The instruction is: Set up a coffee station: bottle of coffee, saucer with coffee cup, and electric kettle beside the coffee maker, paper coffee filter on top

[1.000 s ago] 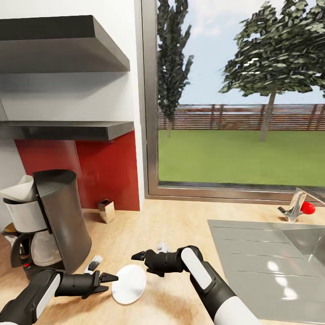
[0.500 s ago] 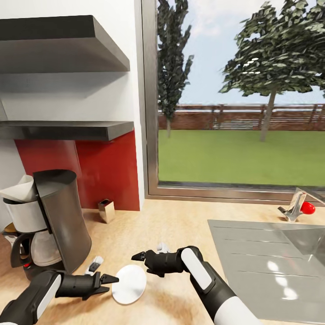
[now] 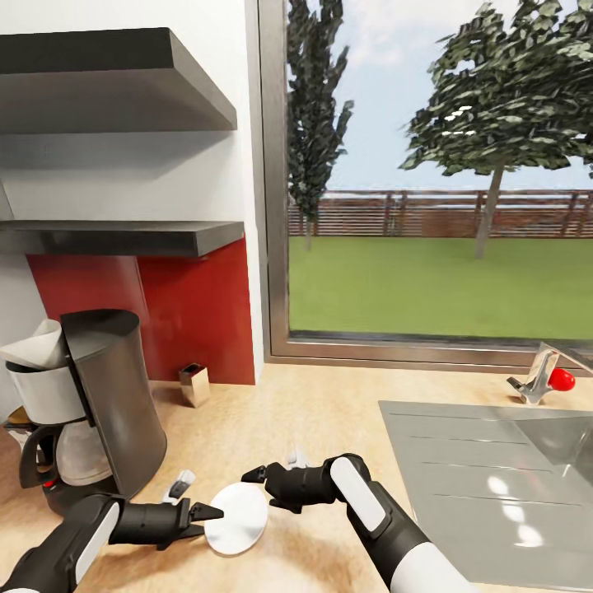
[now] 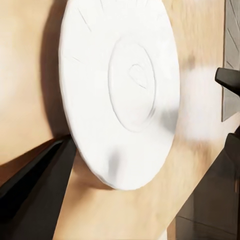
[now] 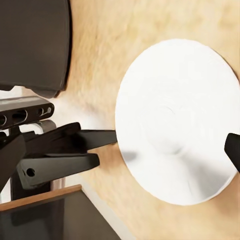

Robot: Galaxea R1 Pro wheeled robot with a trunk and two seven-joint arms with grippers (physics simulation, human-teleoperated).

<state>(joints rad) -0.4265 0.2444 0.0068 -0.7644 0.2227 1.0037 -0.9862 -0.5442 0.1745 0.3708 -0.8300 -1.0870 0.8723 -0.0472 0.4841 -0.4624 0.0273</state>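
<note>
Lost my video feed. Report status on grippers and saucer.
Left gripper at the saucer's left edge, open or shut unclear. Right gripper hovers at its far edge, state unclear. Saucer flat on the countertop right of the coffee maker. Left gripper between them.

**Daylight flooding in, wrist feeds going soft**

I am looking at a bright, evenly lit head feed; daylight is pouring through the window [image 3: 436, 181] and glaring in pale patches on the sink [image 3: 494, 486]. The shelves [image 3: 115, 82] are throwing soft grey shade on the wall. In my left wrist feed the saucer [image 4: 120, 90] is blooming white, casting a dark shadow on the countertop [image 4: 25, 75], with hazy smears beside it. The right wrist feed is looking smeared.
</note>
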